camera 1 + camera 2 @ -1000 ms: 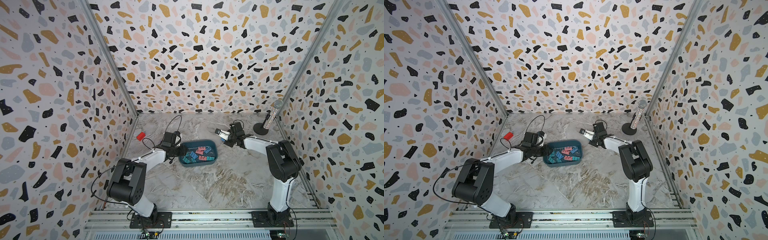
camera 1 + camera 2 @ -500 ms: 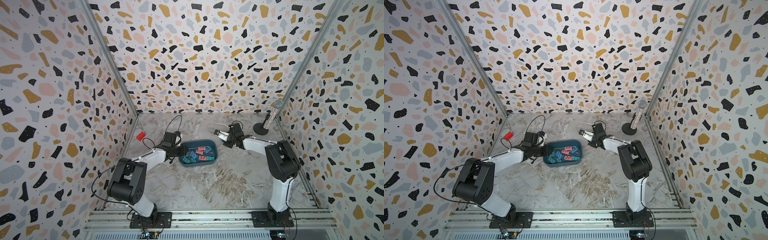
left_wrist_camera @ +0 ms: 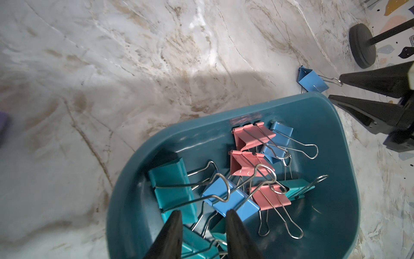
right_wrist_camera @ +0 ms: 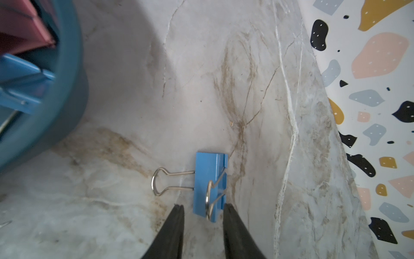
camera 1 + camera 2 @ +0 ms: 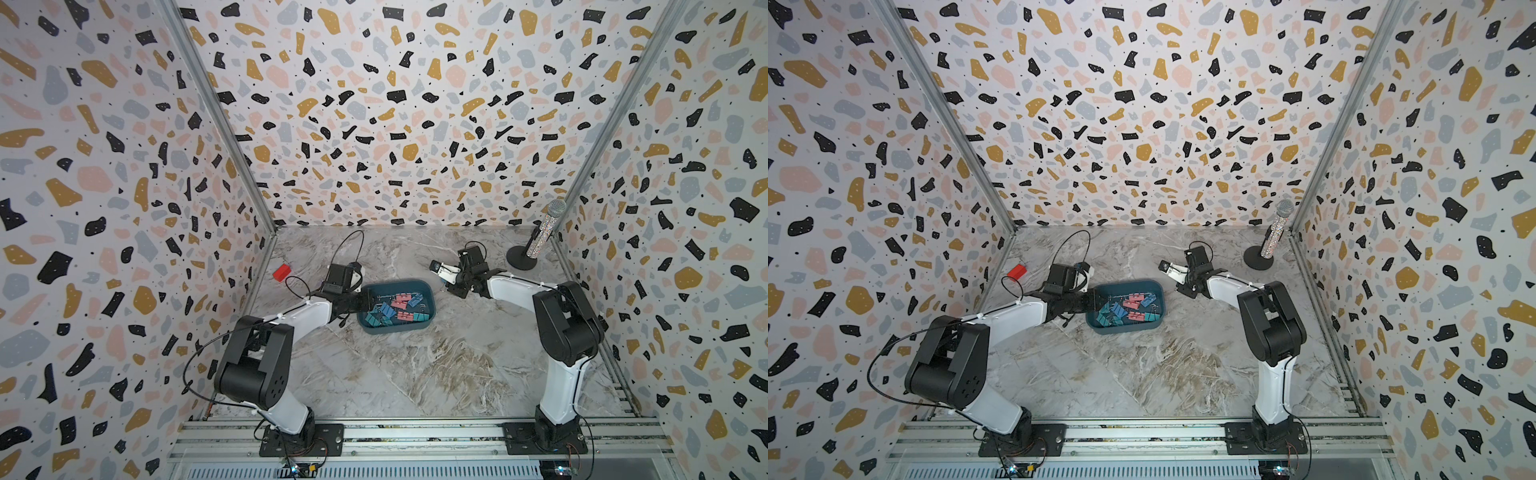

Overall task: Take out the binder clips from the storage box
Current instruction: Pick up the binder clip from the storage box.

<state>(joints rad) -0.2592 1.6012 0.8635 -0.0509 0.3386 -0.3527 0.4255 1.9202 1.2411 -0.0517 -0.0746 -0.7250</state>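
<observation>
Right gripper [image 4: 203, 206]: fingers spread, low over the table [image 4: 246, 89], pinching nothing.
Blue clip [image 4: 209, 183]: lying on the table, one wire handle standing up between the right fingertips; just outside the box [image 3: 302, 116].
Left gripper [image 3: 203, 213]: fingers parted, tips dipped into the box above the heap; contact cannot be told.
Binder clips [image 3: 251, 163]: teal, blue and pink, piled in the box.
Box: mid-table, between both arms.
Red block [image 5: 281, 272]: beside the left wall.
</observation>
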